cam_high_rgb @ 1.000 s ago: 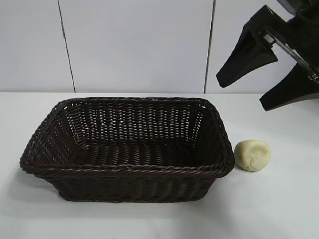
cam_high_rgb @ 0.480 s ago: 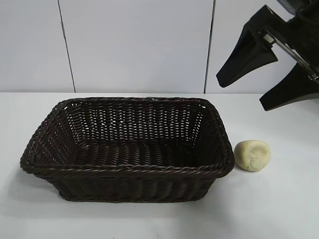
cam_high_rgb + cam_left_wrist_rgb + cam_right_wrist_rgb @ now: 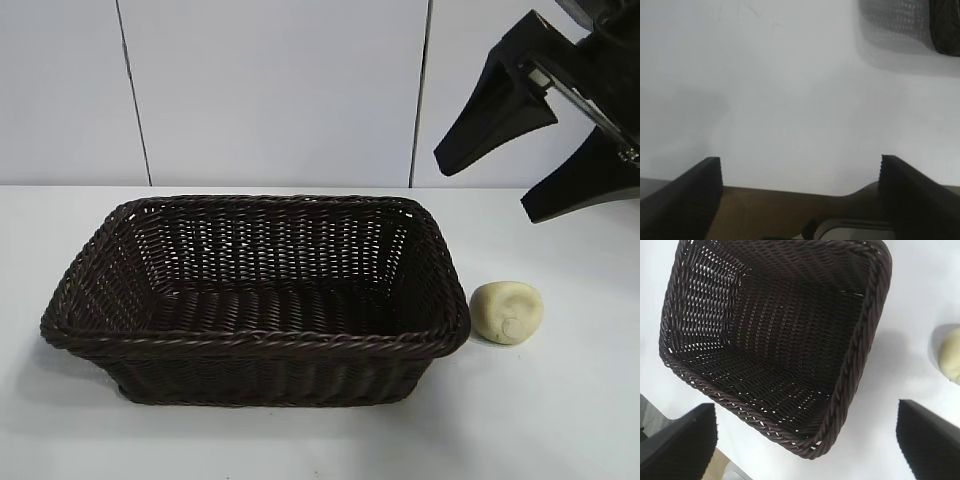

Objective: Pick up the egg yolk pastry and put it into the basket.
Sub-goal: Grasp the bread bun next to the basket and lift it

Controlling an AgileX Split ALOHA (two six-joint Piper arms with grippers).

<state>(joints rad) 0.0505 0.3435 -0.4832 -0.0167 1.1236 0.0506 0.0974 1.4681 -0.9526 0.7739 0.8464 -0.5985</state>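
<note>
The pale cream-yellow egg yolk pastry [image 3: 507, 312] lies on the white table just right of the dark brown wicker basket [image 3: 255, 340]. The basket holds nothing that I can see. My right gripper [image 3: 485, 190] hangs open high above the table, up and to the right of the pastry, well clear of it. In the right wrist view the basket [image 3: 860, 355] fills the left and middle of the frame, the pastry [image 3: 951, 360] shows at the edge, and the right gripper [image 3: 807, 432] is open and empty. My left gripper [image 3: 801, 172] is open and empty over bare table, out of the exterior view.
A white panelled wall [image 3: 270, 90] stands behind the table. White table surface [image 3: 560, 420] lies in front of and to the right of the pastry. A dark corner of the basket [image 3: 945, 27] shows far off in the left wrist view.
</note>
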